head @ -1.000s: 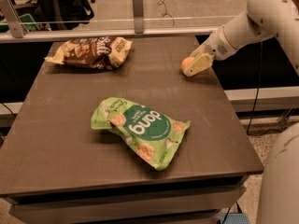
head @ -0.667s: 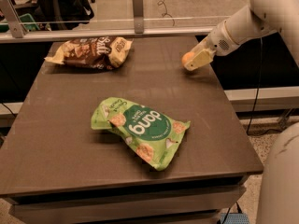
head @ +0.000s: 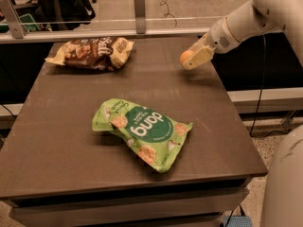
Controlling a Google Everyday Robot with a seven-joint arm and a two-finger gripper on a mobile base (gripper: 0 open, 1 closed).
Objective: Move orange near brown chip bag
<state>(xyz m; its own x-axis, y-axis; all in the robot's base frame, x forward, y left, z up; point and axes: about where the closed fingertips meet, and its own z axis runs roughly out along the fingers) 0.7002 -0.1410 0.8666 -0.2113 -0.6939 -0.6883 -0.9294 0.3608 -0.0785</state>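
Orange (head: 185, 56) clasped in gripper (head: 191, 59), clear of bench (head: 61, 141) at upper right; brown chip bag (head: 90, 53) well apart, toward upper left

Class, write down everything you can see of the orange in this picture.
The orange is small, round and matte-skinned. Only its left side shows; the rest is hidden by the cream gripper, which is shut on it. It hangs clear of the table, over its far right part, touching nothing else, well right of the brown chip bag.
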